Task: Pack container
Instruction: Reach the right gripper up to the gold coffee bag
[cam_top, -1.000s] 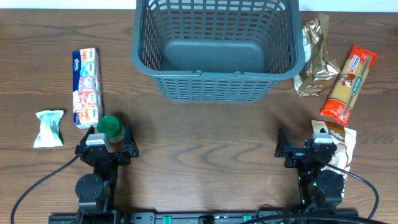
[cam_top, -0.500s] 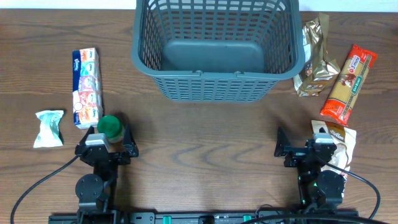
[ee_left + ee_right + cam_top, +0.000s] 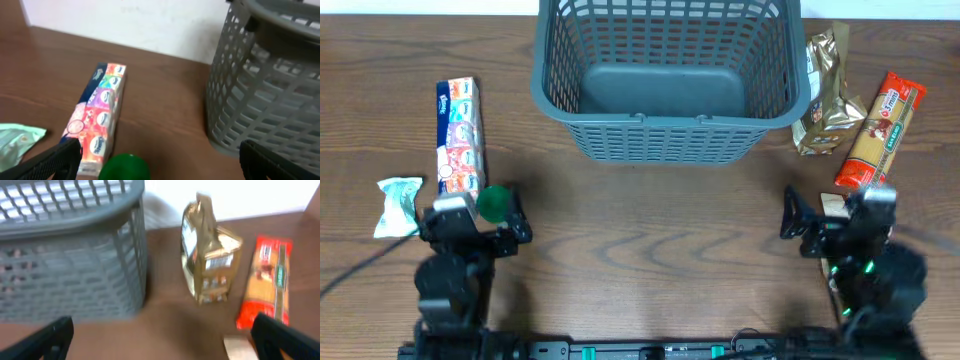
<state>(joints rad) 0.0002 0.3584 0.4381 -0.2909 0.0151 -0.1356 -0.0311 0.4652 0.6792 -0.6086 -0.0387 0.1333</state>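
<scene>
I have two grippers, and both stand spread wide with nothing between the fingers. My left gripper [image 3: 472,222] hangs high over the near left of the table [image 3: 650,230], and my right gripper [image 3: 840,225] over the near right.

The container [image 3: 665,118] stands upright at the far middle of the table, between my two arms and well ahead of both. From overhead I look straight down through its open top to the solid dark bottom. My left wrist camera shows its slotted wall [image 3: 265,100] filling the right side. My right wrist camera shows the same wall [image 3: 70,270] on the left, though that picture is blurred.

On my left, a long tissue pack [image 3: 459,140] lies flat and points away from me. Its near end sits just beside a round green cap [image 3: 494,202]. That cap sits close in front of my left gripper, between the finger lines. Farther left lies a small pale green wrapped packet [image 3: 398,205].

On my right, a gold bag [image 3: 825,95] stands just beside the container's right wall. A red pasta packet [image 3: 880,135] lies to the right of the bag. A pale packet [image 3: 840,205] lies partly hidden under my right gripper.
</scene>
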